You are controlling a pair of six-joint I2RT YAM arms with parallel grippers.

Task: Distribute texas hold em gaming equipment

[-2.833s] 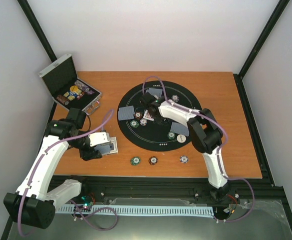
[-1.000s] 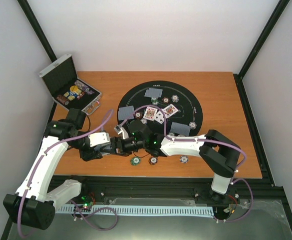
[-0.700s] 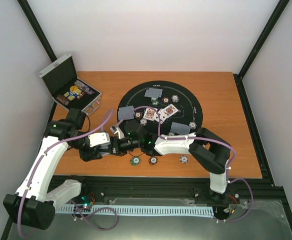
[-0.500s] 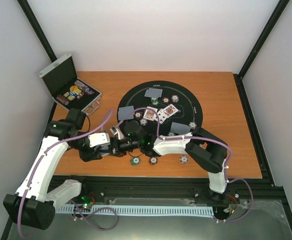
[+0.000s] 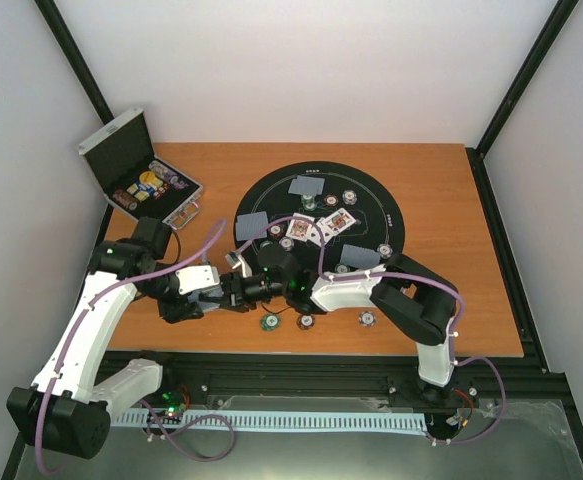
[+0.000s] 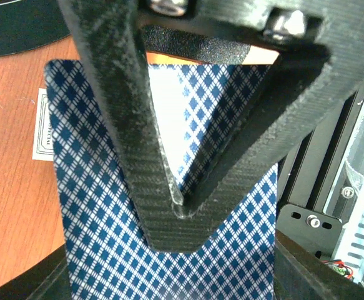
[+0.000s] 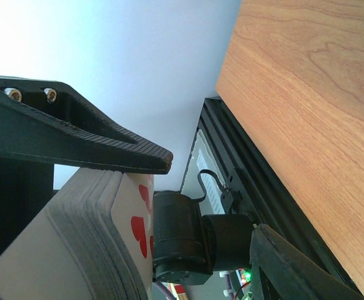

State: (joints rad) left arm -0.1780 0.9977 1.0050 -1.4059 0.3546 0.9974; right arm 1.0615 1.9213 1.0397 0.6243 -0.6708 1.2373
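My left gripper [image 5: 209, 292] [image 6: 178, 209] is shut on a deck of playing cards [image 6: 169, 262] with blue-diamond backs, held well above the table's near left. My right gripper [image 5: 235, 289] [image 7: 214, 199] has reached across to that deck [image 7: 75, 250]. Its jaws stand apart, the upper finger [image 7: 107, 150] right over the deck's edge, where a red hearts card [image 7: 135, 219] faces out. Face-up cards [image 5: 321, 228] and face-down cards [image 5: 307, 186] lie on the round black mat [image 5: 371, 215]. Green [image 5: 269, 321], brown-red [image 5: 306, 321] and purple-white [image 5: 368, 319] chips sit near the front edge.
An open silver case [image 5: 141, 180] holding more pieces stands at the back left. More chips [image 5: 349, 196] and face-down cards [image 5: 253, 226] lie on the mat. One loose card [image 6: 41, 134] lies on the wood under the deck. The right arm's forearm [image 5: 351, 288] spans the mat's near edge.
The right arm left the mat, where face-up cards now lie, and swung left to the deck. In the last second it edged closer, then drew back slightly, and its jaws narrowed. The left arm held still.
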